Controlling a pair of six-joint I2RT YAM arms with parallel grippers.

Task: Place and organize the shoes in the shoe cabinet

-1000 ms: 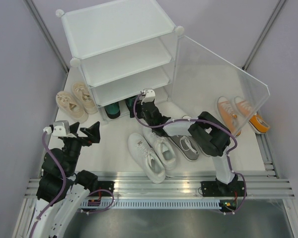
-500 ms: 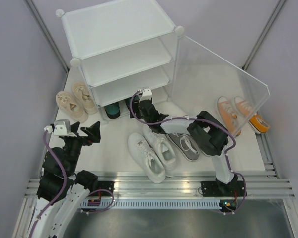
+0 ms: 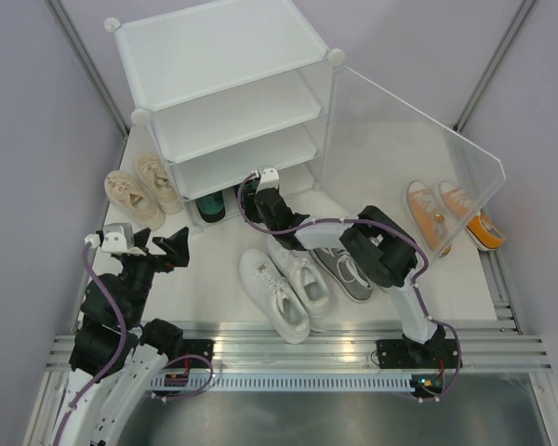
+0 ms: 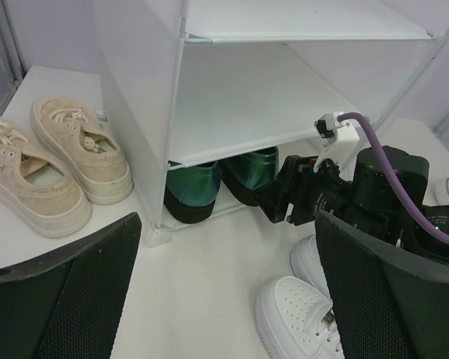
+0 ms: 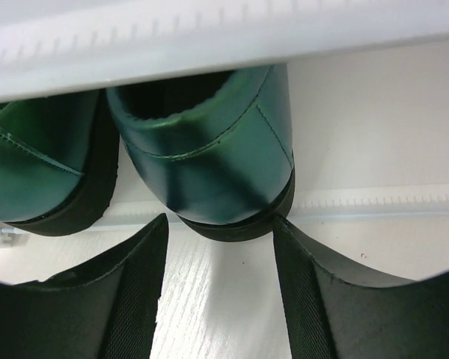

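left gripper point(image 4: 228, 288) wide open, empty, well in front of the shoe cabinet point(image 3: 214, 42), off its left corner. white pair point(image 3: 284, 283) and grey shoes point(image 3: 352, 276) on the floor just in front of it. right gripper point(image 5: 218, 295) at the bottom tier's mouth, fingers apart either side of one heel of the green pair point(image 5: 209, 164), no contact visible. the pair sits heels-out in that tier. looks like the step is seating the green pair. next: nudge the heel flush, then fetch the white pair. beige pair point(image 3: 141, 190) left of the cabinet, orange pair point(image 3: 451, 218) right, past the door.

The shelf point(image 4: 239, 112) is hiding the 2 green shoes' point(image 4: 193, 191) toes; the right arm point(image 3: 391, 251) is partly covering the grey shoe point(image 3: 353, 276).
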